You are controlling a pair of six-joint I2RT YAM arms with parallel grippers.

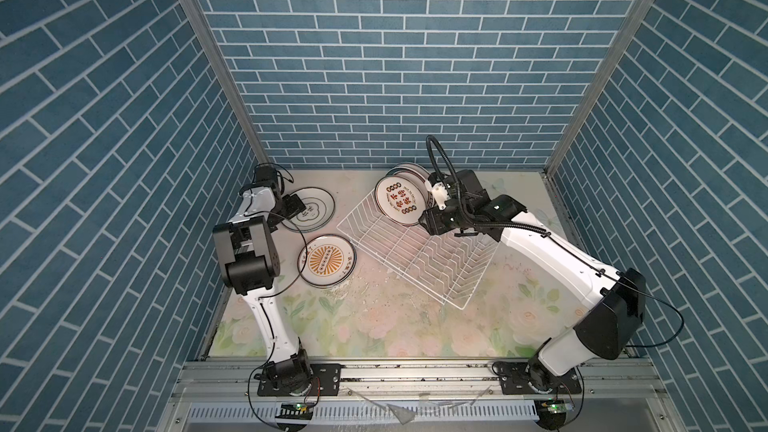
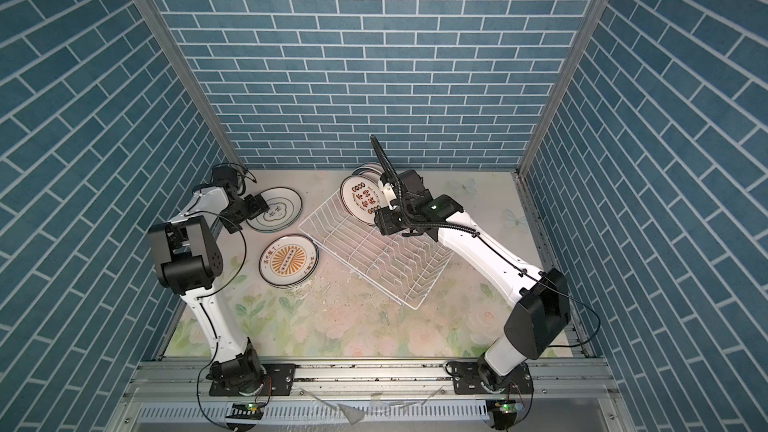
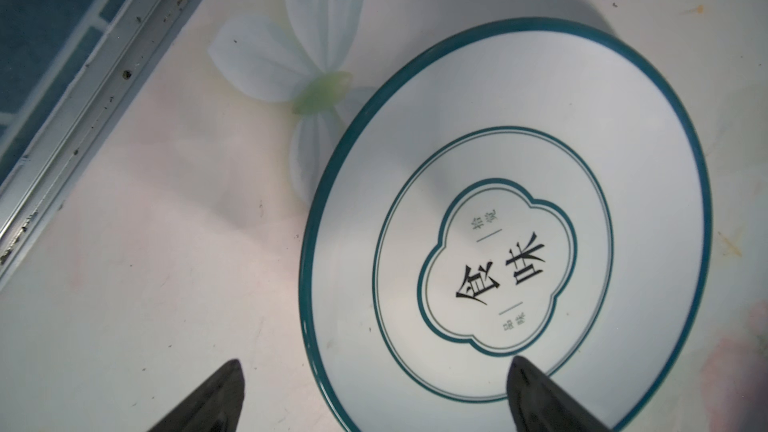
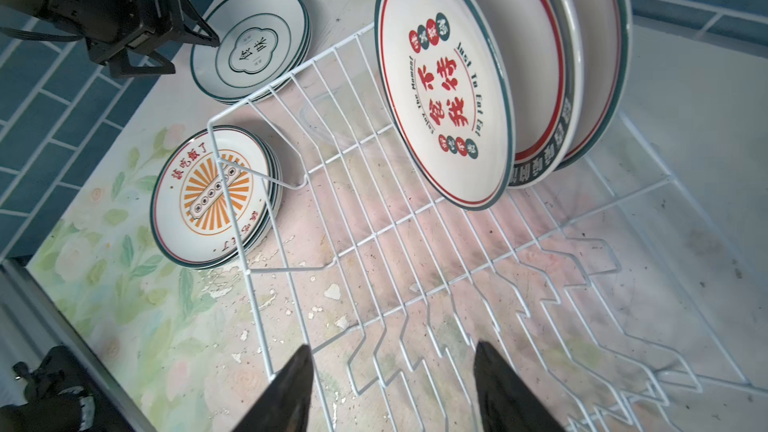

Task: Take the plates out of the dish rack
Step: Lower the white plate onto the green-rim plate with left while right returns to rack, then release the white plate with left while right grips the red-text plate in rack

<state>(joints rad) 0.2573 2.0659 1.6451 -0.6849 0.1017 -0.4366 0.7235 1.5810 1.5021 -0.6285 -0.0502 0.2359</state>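
At far left, your left gripper (image 3: 374,363) stands wide and empty over the stacked teal-rimmed white ceramic plates (image 3: 519,151). Rightward, upright red-lettered plates (image 4: 444,93) stand at the far end of the white wire dish rack (image 4: 376,235). Your right gripper (image 4: 392,344), parted and empty, should next pinch the front rim.

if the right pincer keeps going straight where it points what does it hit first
Likely the dish rack wires just ahead of the right pincer, not the standing plates; depth is unclear.

A robot lab booth: brick-print panels (image 1: 395,56), aluminium rails (image 1: 415,371), floral tabletop (image 1: 374,326).
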